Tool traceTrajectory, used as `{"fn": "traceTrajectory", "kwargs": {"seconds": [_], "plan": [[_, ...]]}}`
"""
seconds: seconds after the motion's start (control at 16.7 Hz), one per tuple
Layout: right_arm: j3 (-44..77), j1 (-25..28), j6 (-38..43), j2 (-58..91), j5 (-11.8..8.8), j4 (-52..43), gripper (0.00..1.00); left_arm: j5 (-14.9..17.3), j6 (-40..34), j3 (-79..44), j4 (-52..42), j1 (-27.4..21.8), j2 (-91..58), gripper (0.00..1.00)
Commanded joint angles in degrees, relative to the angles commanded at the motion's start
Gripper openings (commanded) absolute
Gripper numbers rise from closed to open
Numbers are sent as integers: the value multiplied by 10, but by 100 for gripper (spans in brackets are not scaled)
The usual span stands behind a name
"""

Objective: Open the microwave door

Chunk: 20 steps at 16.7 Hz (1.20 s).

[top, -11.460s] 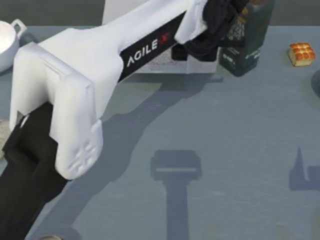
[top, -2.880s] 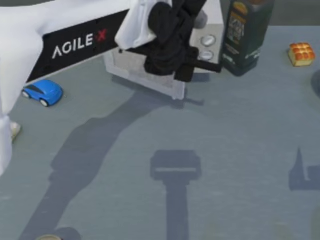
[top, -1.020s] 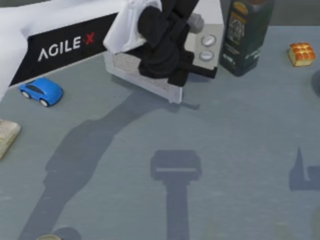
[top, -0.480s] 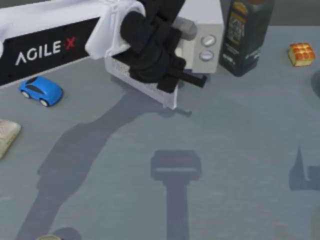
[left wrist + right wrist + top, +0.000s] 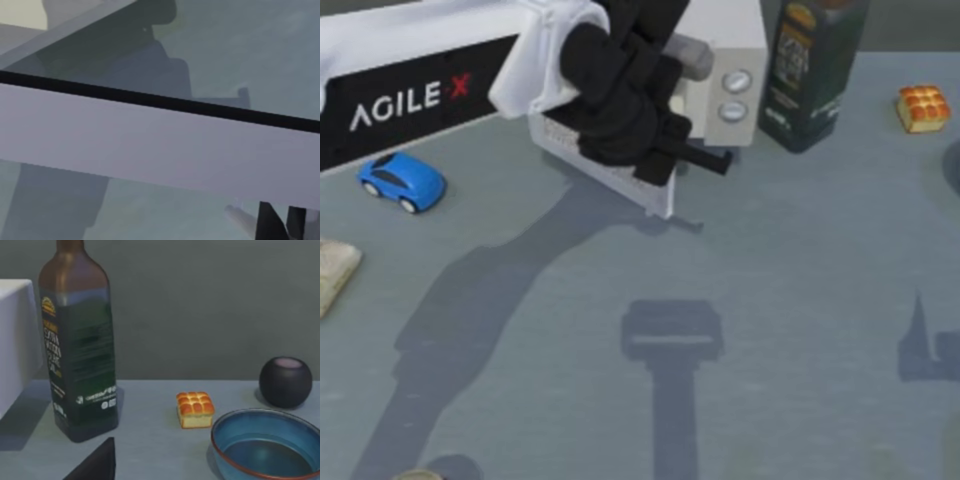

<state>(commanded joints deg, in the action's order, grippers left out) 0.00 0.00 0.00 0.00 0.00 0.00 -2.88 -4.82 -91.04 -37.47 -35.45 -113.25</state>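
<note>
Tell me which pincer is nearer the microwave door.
Left. The left pincer sits right at the microwave door, which is swung partly open. The right pincer isn't in the top view; it's parked off at the near right.

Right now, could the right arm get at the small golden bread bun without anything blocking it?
Probably yes. The golden bread bun sits on open tabletop between the dark green bottle and the blue bowl, touching neither; the left end effector is busy at the light-grey microwave door.

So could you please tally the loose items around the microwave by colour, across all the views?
Blue: 2, toy car and bowl
Dark: 2, bottle and round speaker
Golden: 1, bread
Beige: 1, slab at the left edge
Total: 6
</note>
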Motion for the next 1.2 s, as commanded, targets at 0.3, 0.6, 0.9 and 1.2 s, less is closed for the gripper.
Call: {"fn": "traceTrajectory", "kwargs": {"seconds": [0.3,0.6,0.9,1.2], "plan": [[0,0,0,0,0,0,100,0,0,0,0,0,0,0],[0,0,0,0,0,0,100,0,0,0,0,0,0,0],[0,0,0,0,0,0,100,4,0,4,0,-3,-1,0],[0,0,0,0,0,0,100,34,58,46,13,17,33,0]]}}
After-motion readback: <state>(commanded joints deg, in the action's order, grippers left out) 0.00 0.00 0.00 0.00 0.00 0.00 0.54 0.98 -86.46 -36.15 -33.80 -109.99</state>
